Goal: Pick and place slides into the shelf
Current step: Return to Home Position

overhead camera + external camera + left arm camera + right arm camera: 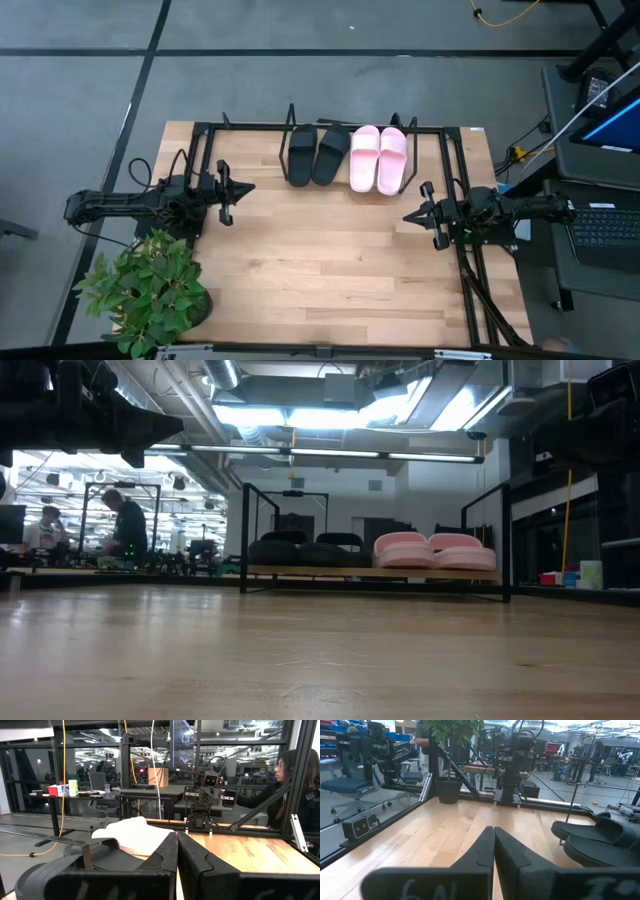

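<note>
All four slides [392, 160] lay on the shelf [330, 572], side by side. The black pair [303, 157] sat on the side nearer the left gripper [238, 190], the pink pair [364, 158] nearer the right gripper [410, 214]. Neither gripper touched any of them. The shelf stood between the two, off to the side of their tips and well apart from both. Each gripper's fingers were pressed together on nothing (both wrist views showed the dark tips meeting with no gap). The arms waited at opposite sides of the table [320, 270], tips pointing toward each other. No slide lay on the bare wood between the grippers. By my reckoning the placing was done, and only the arms' settling at rest was left.
</note>
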`<action>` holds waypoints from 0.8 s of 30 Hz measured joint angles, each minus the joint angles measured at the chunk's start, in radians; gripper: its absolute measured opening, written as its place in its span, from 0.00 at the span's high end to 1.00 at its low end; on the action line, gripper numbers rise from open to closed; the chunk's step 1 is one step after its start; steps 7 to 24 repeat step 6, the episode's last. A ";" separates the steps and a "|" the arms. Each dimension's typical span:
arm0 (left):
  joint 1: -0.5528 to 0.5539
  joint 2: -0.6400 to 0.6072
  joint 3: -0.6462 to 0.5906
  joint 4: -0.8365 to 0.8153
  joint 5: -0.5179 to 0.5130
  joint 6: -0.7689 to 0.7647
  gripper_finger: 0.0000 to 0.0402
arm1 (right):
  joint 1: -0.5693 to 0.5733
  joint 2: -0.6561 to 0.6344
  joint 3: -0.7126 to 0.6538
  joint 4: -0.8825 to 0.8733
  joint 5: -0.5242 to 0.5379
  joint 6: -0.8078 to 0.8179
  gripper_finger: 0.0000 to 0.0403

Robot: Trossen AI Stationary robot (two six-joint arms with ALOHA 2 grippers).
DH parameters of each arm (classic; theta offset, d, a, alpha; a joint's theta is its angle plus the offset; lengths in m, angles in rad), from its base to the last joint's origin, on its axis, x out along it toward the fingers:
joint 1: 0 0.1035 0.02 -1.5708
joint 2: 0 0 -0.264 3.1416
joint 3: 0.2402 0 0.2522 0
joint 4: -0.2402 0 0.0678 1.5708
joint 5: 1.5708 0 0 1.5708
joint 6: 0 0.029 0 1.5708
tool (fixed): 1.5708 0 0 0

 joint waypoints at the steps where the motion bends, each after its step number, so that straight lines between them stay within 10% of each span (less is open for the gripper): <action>1: 0.000 0.000 0.000 0.000 0.000 0.000 1.00 | 0.000 0.000 0.000 0.000 0.000 0.000 0.97; 24: 0.000 0.000 0.000 0.000 0.000 0.000 1.00 | 0.000 0.000 0.000 0.000 0.000 0.000 0.97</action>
